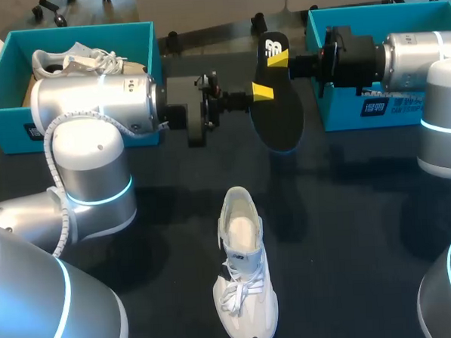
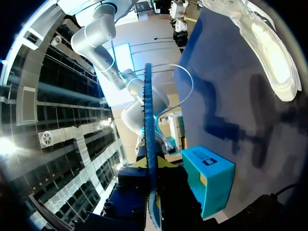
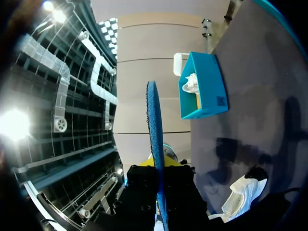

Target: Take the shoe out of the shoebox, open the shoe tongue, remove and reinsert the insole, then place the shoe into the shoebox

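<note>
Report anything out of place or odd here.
The flat black insole is out of the white lace-up shoe, clamped above the dark table by left pincer and right pincer. Nothing looks spilled or damaged.

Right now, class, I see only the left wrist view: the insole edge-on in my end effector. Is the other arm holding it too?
Observer: Yes. In the head view the right end effector pinches the insole too, across from the left end effector.
Operator: I see one shoebox. Is there a second?
Observer: Yes, a left shoebox at the table's left side, with a white shoe lying in it.
</note>
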